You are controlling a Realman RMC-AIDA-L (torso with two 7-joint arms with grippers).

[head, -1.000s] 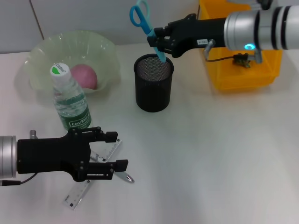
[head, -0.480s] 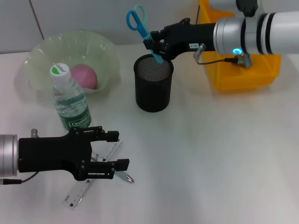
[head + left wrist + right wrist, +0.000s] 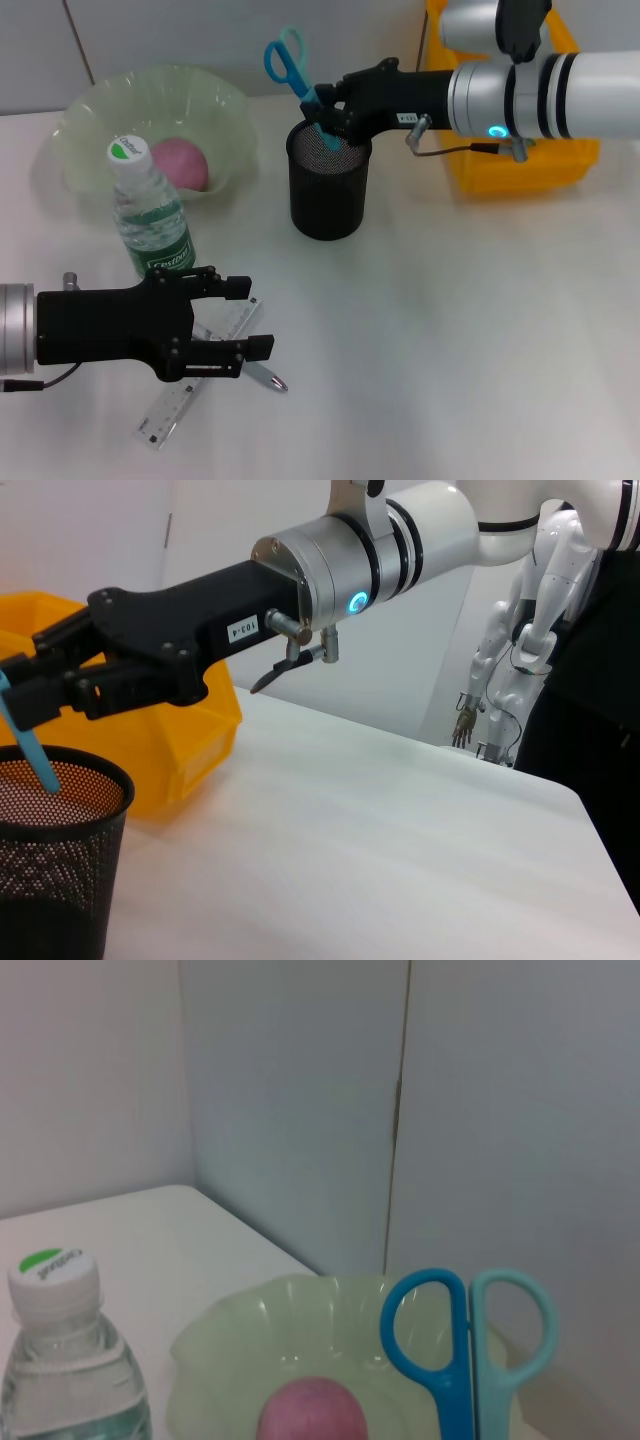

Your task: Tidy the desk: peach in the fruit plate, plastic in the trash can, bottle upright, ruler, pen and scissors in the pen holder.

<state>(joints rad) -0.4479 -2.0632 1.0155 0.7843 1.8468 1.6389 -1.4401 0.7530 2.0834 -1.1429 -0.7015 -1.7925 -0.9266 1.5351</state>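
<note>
My right gripper (image 3: 325, 108) is shut on the scissors (image 3: 287, 57), holding them tilted with the blue loop handles up and the sheathed tip dipping into the mouth of the black mesh pen holder (image 3: 328, 190). In the left wrist view the sheath (image 3: 28, 748) crosses the pen holder (image 3: 55, 860) rim. The peach (image 3: 181, 163) lies in the fruit plate (image 3: 105, 110). The bottle (image 3: 151, 218) stands upright. My left gripper (image 3: 250, 318) is open low over the desk (image 3: 480, 330), straddling the clear ruler (image 3: 168, 414) and the pen (image 3: 266, 377).
The yellow trash can (image 3: 520, 165) stands at the back right, behind my right arm. The right wrist view shows the scissors' handles (image 3: 466, 1325) in front of the fruit plate (image 3: 240, 1335), the peach (image 3: 312, 1412) and the bottle (image 3: 62, 1360).
My right gripper has carried the scissors left and down, so the sheathed tip now sits inside the pen holder's mouth. My left gripper has barely shifted over the ruler.
</note>
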